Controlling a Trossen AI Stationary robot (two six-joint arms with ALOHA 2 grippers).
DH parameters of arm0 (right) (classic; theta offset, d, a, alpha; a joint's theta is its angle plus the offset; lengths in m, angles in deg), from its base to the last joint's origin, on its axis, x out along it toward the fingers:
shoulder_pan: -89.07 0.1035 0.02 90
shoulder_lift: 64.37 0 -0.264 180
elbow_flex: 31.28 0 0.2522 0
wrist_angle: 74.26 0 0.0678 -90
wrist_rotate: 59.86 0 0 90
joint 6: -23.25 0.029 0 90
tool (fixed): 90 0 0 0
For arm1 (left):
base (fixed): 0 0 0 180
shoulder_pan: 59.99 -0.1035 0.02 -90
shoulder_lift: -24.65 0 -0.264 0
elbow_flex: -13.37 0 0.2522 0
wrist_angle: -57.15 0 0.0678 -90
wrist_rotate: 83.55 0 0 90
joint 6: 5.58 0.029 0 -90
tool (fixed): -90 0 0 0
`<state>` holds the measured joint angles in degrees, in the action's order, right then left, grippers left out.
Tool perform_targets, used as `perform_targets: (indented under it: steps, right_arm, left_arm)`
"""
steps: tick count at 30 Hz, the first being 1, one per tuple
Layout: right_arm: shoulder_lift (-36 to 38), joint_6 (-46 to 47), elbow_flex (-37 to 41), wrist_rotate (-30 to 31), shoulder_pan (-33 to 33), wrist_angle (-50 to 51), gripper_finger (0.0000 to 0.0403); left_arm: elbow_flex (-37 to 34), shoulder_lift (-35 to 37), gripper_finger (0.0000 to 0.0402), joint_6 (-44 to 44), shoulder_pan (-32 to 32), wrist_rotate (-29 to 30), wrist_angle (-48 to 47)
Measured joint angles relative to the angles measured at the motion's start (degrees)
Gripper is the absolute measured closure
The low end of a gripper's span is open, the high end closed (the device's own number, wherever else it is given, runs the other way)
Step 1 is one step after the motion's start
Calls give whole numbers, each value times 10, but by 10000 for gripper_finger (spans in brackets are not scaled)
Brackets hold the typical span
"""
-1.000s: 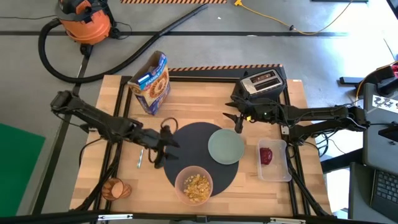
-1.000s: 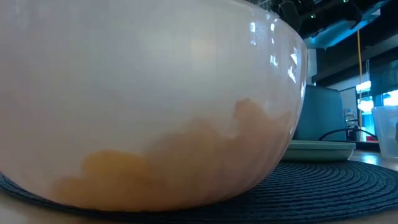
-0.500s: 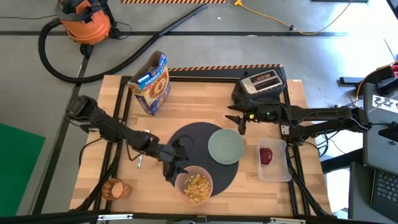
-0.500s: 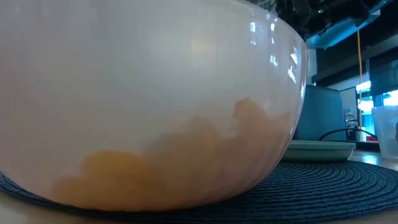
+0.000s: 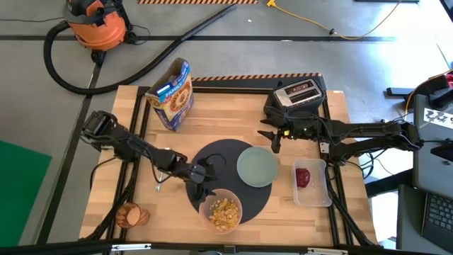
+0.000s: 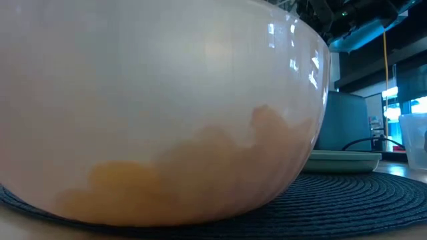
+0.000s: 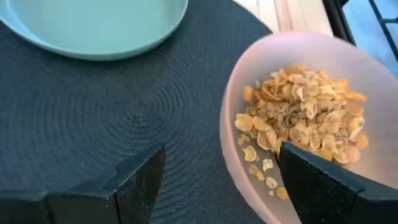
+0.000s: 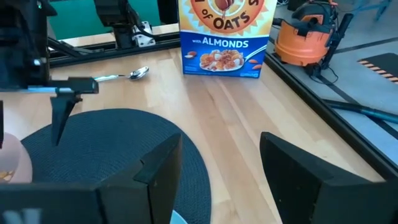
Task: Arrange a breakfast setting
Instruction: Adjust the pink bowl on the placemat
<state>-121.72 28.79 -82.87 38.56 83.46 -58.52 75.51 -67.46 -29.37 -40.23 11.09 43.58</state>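
Right now the left gripper [image 5: 201,185] hangs over the dark-grey mat [image 5: 219,157], fingers spread wide on either side of the pink bowl's [image 5: 221,210] near rim, gripping nothing. That bowl sits on the mat's front edge, cereal flakes heaped inside. Just beside it, further back on the mat, rests the pale green plate [image 5: 257,166], bare.

Over on the other side, the right gripper [image 5: 273,139] hovers near the plate's back edge, in front of the black toaster [image 5: 300,93]; its fingers stand apart with nothing between them.

Across the light wooden worktop [image 5: 226,117], the metal spoon [image 5: 160,180] lies off the mat's left side. A cereal box [image 5: 173,94] stands upright at the back left. A clear tub [image 5: 311,181] on the right holds a red apple [image 5: 303,176]. At the front left corner lies an orange translucent cup [image 5: 132,214].

Beyond the worktop, grey floor, an orange shop vacuum [image 5: 95,23] with its black hose curling round, and a yellow cable [image 5: 304,18].
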Motion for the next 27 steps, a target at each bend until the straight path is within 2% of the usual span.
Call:
perform_targets:
  steps: [4, 13, 21, 27]
  right_arm:
    - [0, 1, 0, 0, 0, 0, 196]
    - [0, 16, 0, 0, 0, -3, 196]
    - [0, 16, 0, 0, 0, -5, 196]
    - [0, 16, 0, 0, 0, -5, 196]
  left_arm:
    - [0, -20, 125, -12, 9, -28, 5]
    - [0, -39, 170, -3, 15, -18, 12]
    - [0, -39, 271, 17, 9, -22, 13]
    - [0, -39, 317, 15, 1, -26, 10]
